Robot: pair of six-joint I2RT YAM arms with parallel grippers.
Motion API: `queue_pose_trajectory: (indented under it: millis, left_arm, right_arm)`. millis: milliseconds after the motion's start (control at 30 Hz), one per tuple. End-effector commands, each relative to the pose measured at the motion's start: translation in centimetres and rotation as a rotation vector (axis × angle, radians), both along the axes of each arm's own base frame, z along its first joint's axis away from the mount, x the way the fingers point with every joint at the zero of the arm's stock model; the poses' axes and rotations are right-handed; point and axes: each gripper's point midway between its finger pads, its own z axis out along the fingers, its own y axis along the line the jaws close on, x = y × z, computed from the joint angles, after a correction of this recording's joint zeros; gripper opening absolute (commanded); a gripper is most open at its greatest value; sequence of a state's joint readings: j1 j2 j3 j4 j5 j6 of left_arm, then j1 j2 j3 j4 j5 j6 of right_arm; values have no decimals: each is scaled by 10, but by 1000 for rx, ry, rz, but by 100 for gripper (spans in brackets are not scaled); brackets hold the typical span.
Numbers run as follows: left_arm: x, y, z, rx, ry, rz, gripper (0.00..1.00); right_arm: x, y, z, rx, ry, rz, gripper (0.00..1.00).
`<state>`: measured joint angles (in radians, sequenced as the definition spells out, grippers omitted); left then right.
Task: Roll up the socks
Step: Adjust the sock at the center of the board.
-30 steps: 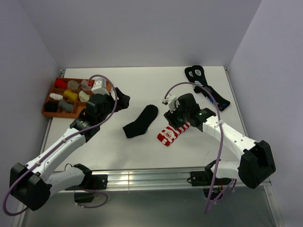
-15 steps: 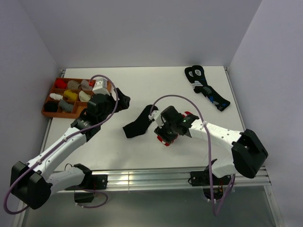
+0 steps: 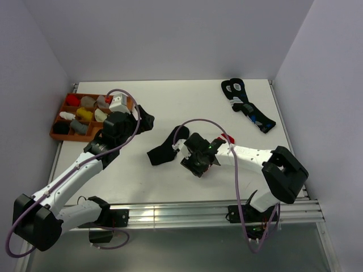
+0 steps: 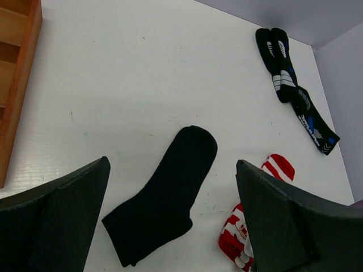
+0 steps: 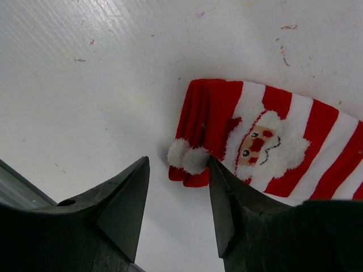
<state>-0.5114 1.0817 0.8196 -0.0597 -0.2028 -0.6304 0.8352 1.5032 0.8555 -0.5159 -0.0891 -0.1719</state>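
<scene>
We are looking at the black sock (image 3: 164,148) first: it is lying flat and unrolled near the middle of the tabletop (image 3: 187,102), plain and matte, bent a little at the heel. Just to the right of the black sock, the striped sock (image 5: 272,141) is lying flat too, banded red and white, with a Santa face printed on it and two white pompoms at its red end. From above it is mostly hiding under the right arm.

The left gripper (image 4: 172,164) is hovering above and behind-left of the black sock, its jaws spread wide with nothing between them. The right gripper (image 5: 177,170) is standing right of the black sock, low over the striped sock's pompom end. Its jaws are partly apart and straddling that end, with bare tabletop showing beside one finger, so nothing is clamped.

The tabletop is white and lightly scuffed. Pale lilac walls are closing it in on the left, back and right.

Far left of the black sock, an orange tray (image 3: 57,133) of small bundles is sitting at the tabletop's edge. Far right and behind, dark socks (image 3: 249,107) are lying near the right wall. Behind the black sock, bare tabletop is running to the back wall.
</scene>
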Motion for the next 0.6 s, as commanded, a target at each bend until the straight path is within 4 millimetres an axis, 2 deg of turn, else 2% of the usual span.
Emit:
queue_pose_trajectory:
  millis: [0, 333, 467, 567]
  left_arm:
    - [1, 0, 19, -20, -57, -19, 99]
    - [1, -1, 14, -23, -52, -28, 99]
    - [1, -1, 13, -24, -52, -31, 99]
    - [-1, -2, 10, -29, -43, -34, 99]
  right_arm:
    - [14, 17, 11, 32, -49, -12, 53]
    - [18, 16, 0, -4, -54, -19, 50]
    - [22, 16, -2, -16, -68, -19, 43]
    - [24, 16, -6, -30, -62, -13, 31]
